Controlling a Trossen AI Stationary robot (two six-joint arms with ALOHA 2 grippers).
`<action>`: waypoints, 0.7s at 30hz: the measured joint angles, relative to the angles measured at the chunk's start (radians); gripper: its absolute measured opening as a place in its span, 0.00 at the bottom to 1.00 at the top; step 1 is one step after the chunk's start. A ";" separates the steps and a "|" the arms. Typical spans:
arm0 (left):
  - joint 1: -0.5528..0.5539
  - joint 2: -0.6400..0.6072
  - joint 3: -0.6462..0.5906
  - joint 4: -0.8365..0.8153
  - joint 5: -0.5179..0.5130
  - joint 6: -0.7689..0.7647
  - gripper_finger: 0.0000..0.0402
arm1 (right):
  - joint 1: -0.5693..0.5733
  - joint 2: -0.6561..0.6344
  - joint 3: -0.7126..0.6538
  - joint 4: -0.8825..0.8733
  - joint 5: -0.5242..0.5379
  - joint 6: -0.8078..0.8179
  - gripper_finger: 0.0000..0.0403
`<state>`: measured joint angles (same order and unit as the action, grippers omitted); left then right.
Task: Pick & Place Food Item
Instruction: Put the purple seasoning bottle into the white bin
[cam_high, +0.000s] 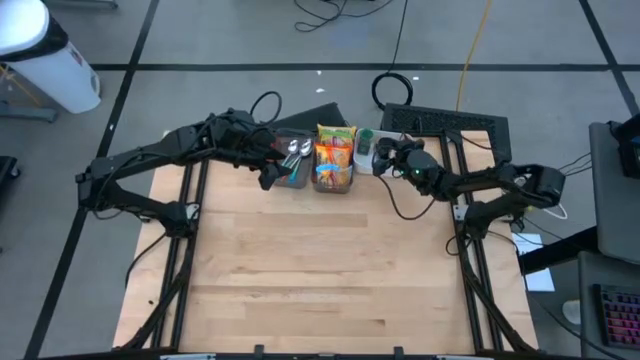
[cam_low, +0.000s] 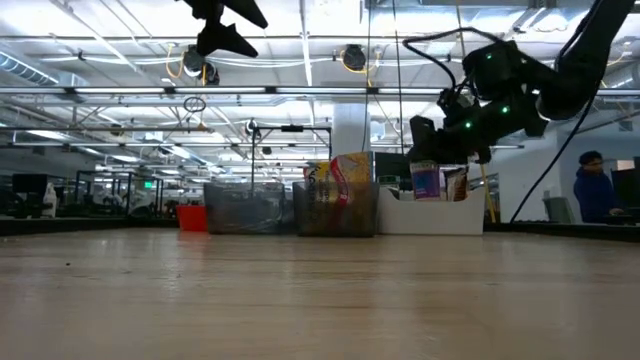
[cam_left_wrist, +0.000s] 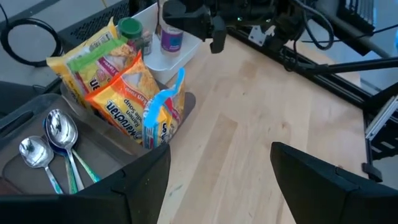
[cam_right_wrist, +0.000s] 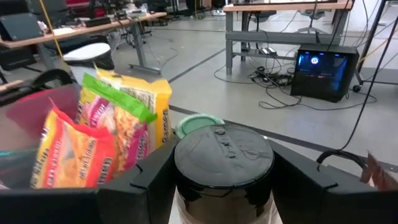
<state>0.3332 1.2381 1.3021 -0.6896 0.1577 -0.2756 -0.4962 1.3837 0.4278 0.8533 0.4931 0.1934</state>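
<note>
Three bins (cam_high: 333, 172) on wooden table (cam_high: 320, 270) (far edge); possibly warehouse beyond.

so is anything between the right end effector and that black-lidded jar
No. The right end effector already has its fingers on either side of the black-lidded jar, above the white bin; nothing sits between them.

Place: robotics lab in a large open industrial hall
Ceiling: exposed steel trusses (cam_low: 300, 95), strip lights
Floor: grey concrete, black tape lines (cam_high: 300, 67), loose cables
Furniture: further workbenches (cam_right_wrist: 292, 9), a lit computer tower (cam_right_wrist: 323, 71)
</note>
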 joint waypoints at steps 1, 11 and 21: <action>0.000 0.002 0.000 -0.001 0.000 -0.001 0.70 | -0.002 0.014 0.000 0.010 0.000 0.000 0.50; 0.000 0.002 0.000 -0.002 0.000 -0.008 0.69 | -0.011 0.148 0.000 0.117 0.000 0.003 0.50; 0.000 0.002 0.000 -0.003 -0.001 -0.008 0.70 | -0.034 0.160 0.000 0.130 0.000 0.003 0.50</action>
<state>0.3332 1.2404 1.3022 -0.6926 0.1566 -0.2840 -0.5304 1.5436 0.4278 0.9831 0.4928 0.1967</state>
